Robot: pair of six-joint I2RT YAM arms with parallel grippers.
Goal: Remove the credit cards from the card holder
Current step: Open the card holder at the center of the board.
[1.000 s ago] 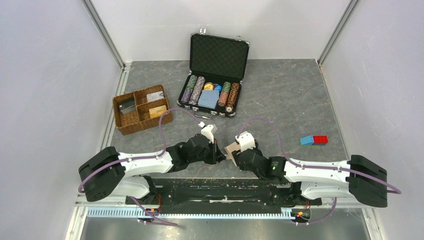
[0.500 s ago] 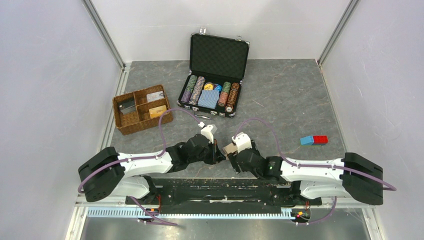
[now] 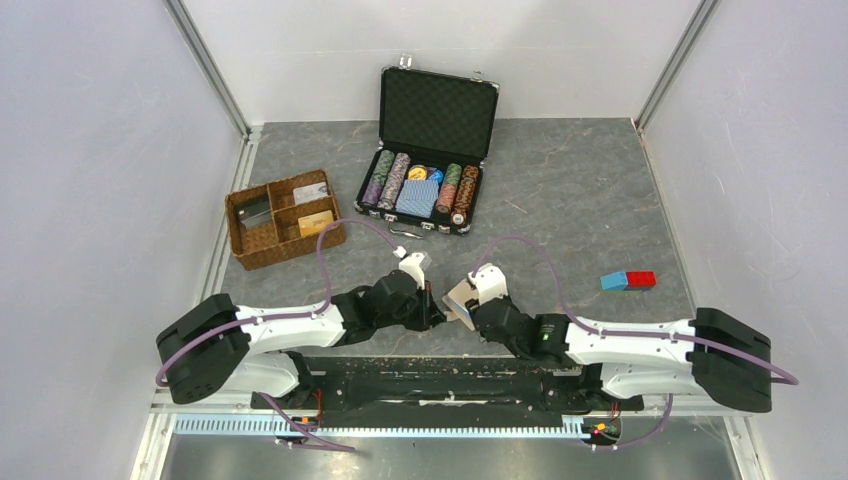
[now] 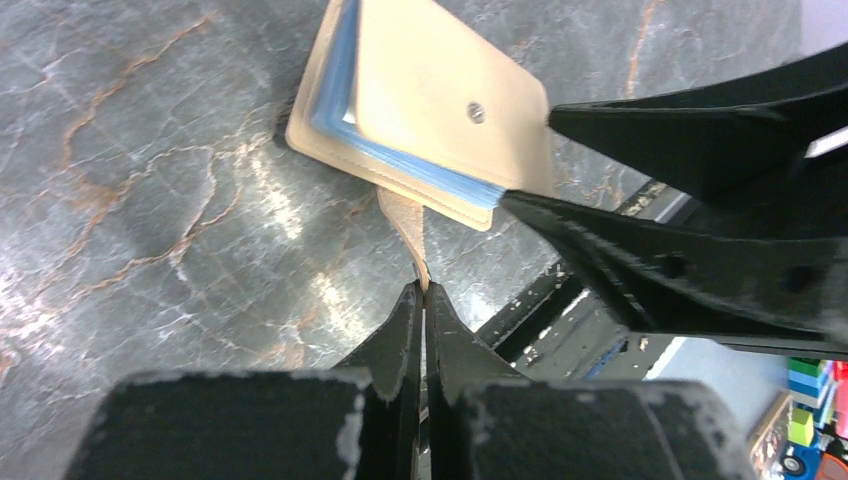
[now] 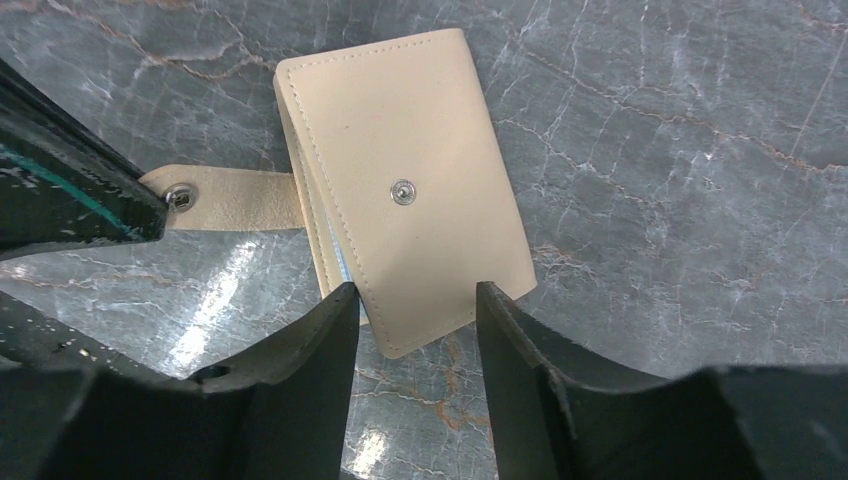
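The holder (image 3: 458,297) lies partly open at the near edge of the surface (image 3: 580,200), hemmed in by a claw on each side. The left claw (image 4: 422,290) is clamped on the strap (image 4: 405,225), which stretches out from the holder's side. The right claw (image 5: 415,300) has its fingers apart, straddling the holder's near corner. Whether they touch it is unclear. Pale blue inner layers show along the holder's edge.

Beyond the holder stands an open black case (image 3: 438,110) with its lid upright. It holds rows of chips (image 3: 385,178) and a blue deck (image 3: 417,198). Beyond the holder to the left sits a wicker tray (image 3: 285,255) with cards (image 3: 316,222) in its compartments. Well to the holder's right lie blue and red blocks (image 3: 629,280).
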